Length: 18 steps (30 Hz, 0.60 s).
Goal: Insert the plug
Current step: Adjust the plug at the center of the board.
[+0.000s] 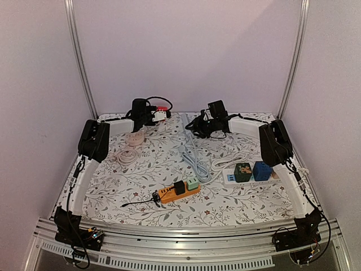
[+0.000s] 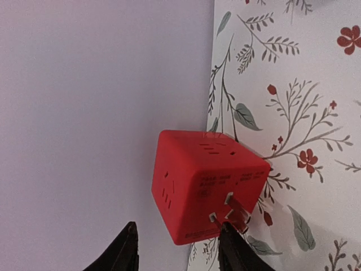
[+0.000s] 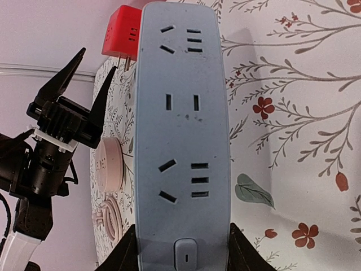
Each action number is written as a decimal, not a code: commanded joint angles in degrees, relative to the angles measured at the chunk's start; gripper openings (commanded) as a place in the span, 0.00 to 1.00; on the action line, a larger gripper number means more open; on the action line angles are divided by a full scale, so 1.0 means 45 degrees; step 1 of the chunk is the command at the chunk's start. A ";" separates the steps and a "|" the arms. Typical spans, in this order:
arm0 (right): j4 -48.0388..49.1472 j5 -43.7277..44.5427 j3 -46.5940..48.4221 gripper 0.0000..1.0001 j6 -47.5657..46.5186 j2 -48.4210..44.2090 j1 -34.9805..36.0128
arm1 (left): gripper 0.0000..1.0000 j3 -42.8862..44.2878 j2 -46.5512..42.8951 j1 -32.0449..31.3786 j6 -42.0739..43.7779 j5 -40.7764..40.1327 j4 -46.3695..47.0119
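Right wrist view shows the right end effector (image 3: pixel 181 251) clenched on the near end of the grey power strip (image 3: pixel 180 130), one finger on each long side. The socket face is turned to the camera and every socket is vacant. Past the strip's far end sits the red cube plug (image 3: pixel 121 31), with its prongs clear of every socket. The left end effector (image 3: pixel 98 58) is just short of the cube, released, fingers spread with nothing between them.

In the left wrist view the cube seems to rest at the far edge of the table (image 2: pixel 316 84), against the wall (image 2: pixel 84 84). One fingertip (image 2: pixel 228 245) overlaps the prong corner, but I cannot tell whether it touches.

By my reading, only the first part is done: the strip is secured. The plug is not yet grasped. Still to come are gripping the cube, lining its prongs up with a socket, and pressing it home.
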 commanded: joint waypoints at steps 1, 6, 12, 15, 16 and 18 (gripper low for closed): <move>0.0255 -0.0518 -0.0191 0.00 -0.0195 -0.0897 -0.0131 | 0.50 0.0135 0.0164 -0.0084 0.0573 0.0641 -0.1894; 0.0490 -0.0529 -0.0310 0.00 -0.0138 -0.0881 -0.0179 | 0.46 0.0967 0.0742 -0.0171 0.0657 0.0386 -0.1952; 0.0861 -0.0654 -0.0717 0.00 0.0135 -0.0928 -0.0276 | 0.47 0.1387 0.0885 -0.0127 0.0954 0.0434 -0.3240; 0.1005 -0.0659 -0.0692 0.00 0.0202 -0.0846 -0.0314 | 0.48 0.0927 0.0600 -0.0092 0.1018 0.0585 -0.3261; 0.1151 -0.0685 -0.0673 0.00 0.0283 -0.0798 -0.0317 | 0.49 0.1012 0.0629 -0.0107 0.1016 0.0589 -0.3449; 0.1343 -0.0721 -0.0651 0.00 0.0486 -0.0681 -0.0340 | 0.50 0.1238 0.0859 -0.0145 0.1034 0.0347 -0.3514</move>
